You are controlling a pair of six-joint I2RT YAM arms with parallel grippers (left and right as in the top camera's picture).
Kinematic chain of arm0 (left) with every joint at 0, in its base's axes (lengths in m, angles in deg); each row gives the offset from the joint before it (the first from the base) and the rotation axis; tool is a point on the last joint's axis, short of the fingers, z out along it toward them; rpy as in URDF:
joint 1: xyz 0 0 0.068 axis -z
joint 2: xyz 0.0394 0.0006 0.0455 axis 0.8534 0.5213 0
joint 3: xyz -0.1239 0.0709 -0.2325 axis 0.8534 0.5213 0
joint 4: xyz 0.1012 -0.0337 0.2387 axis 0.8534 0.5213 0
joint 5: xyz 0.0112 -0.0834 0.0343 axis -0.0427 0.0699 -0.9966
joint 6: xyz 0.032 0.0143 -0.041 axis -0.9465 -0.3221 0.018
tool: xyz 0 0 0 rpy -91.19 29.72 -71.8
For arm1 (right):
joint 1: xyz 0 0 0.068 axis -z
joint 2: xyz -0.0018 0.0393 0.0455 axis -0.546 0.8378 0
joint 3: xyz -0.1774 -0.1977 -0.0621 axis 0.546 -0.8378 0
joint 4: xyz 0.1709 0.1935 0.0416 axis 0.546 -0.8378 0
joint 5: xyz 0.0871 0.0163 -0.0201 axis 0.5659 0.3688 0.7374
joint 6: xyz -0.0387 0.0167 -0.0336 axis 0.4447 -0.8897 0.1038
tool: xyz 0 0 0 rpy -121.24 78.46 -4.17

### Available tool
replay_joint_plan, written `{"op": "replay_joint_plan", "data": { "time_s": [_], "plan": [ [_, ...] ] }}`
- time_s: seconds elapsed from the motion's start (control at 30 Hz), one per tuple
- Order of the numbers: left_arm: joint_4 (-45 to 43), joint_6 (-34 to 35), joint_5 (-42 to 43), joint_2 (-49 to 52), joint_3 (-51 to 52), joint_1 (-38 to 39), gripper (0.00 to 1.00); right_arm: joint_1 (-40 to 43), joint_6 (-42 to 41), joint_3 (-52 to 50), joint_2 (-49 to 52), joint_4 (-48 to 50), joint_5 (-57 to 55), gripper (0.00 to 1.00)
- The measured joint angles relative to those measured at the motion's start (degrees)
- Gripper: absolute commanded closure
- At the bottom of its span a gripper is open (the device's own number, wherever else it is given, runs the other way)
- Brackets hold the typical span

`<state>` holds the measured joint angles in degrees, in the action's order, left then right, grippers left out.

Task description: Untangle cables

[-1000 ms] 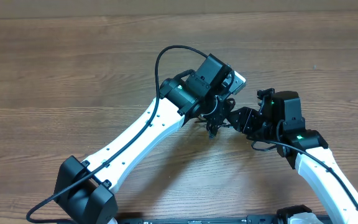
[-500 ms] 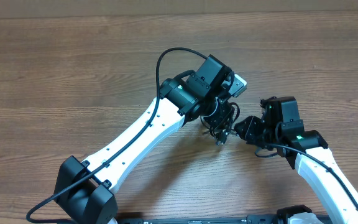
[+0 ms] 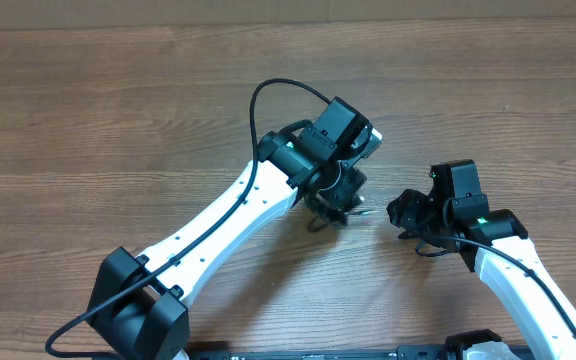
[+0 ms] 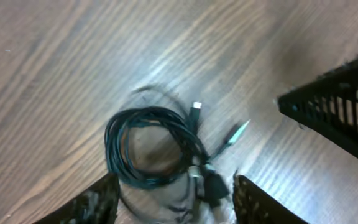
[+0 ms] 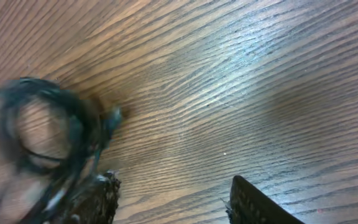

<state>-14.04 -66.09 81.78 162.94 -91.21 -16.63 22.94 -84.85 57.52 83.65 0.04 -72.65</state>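
The cables (image 3: 326, 222) are falling toward the table (image 3: 118, 120) directly beneath the left gripper (image 3: 333, 208), mostly hidden from above by its black body. Only a thin loop and one plug tip (image 3: 360, 212) stick out past the gripper, the tip on the side facing the right gripper (image 3: 396, 210).

In the left wrist view the cables (image 4: 115, 149) form a small round coil of several black turns. It is dropping above the wood just ahead of the left gripper (image 4: 176, 183) and reaches down into the gap between its fingers (image 4: 95, 202). Two loose ends run out of the coil away from the gripper, one with a silvery plug (image 4: 196, 110) and one with a paler, blurred tip (image 4: 240, 129). A darker connector lump (image 4: 207, 183) sits in the gap near one finger. The left jaws stand wide apart and clamp nothing; the cords have just been let go and are still falling.

The right gripper sits near the left gripper, apart from it, with bare wood between them. One of its latticed fingers (image 4: 337, 109) shows beyond the plug tips.

In the right wrist view the cables (image 5: 82, 124) are a blurred dark ring off to one side, close to one finger (image 5: 101, 199); whether they touch it I cannot tell. The right gripper (image 5: 173, 183) is spread, with only bare wood in its gap.
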Motion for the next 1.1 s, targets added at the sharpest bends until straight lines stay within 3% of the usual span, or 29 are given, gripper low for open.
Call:
{"op": "replay_joint_plan", "data": {
  "time_s": [0.4,0.63,0.83,1.1],
  "plan": [
    [1.2,0.0,-1.0,0.9,0.0,-6.4,0.22,0.0,0.0,0.0,0.0,-0.3,0.0,0.42],
    [1.4,0.0,0.9,6.0,0.1,-7.5,0.23,0.0,0.0,0.0,0.0,-0.4,0.0,0.42],
    [1.3,-0.4,1.4,10.7,0.1,-8.2,0.34,0.0,0.0,0.0,0.0,-0.4,0.0,0.42],
    [-0.7,-0.7,0.5,17.0,0.1,-8.7,0.32,0.0,0.0,0.0,0.0,-0.4,0.0,0.42]
  ]
}}
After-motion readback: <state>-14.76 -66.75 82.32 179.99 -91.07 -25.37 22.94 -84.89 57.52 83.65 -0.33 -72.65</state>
